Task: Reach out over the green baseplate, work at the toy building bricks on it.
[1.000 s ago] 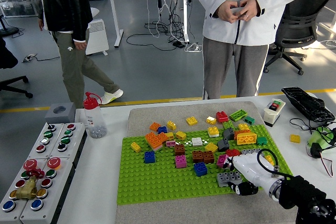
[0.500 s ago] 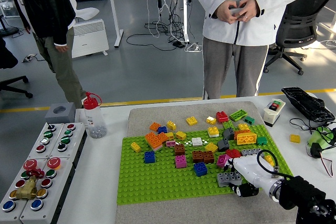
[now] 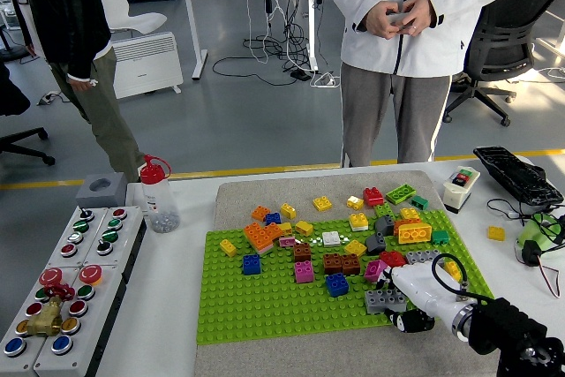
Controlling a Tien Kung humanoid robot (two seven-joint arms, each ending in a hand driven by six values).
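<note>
The green baseplate (image 3: 274,302) lies on a grey mat in the middle of the table. Many bricks stand on it: orange (image 3: 260,237), blue (image 3: 336,284), brown (image 3: 342,263), pink (image 3: 304,271), yellow (image 3: 415,233), red (image 3: 373,196). My right hand (image 3: 402,299), white with black fingers, reaches in from the lower right over the plate's near right corner. Its fingers are curled around a grey brick (image 3: 381,300) there. The left arm is out of view.
A button box (image 3: 62,293) sits at the left, a clear bottle with a red cap (image 3: 159,193) beside it. A black keyboard (image 3: 519,174) and a green-white object (image 3: 538,237) lie at the right. A person in a white jacket (image 3: 415,15) stands at the far side, hands clasped.
My right hand has barely moved and stays on the grey brick. A second person at the back left has walked further left.
</note>
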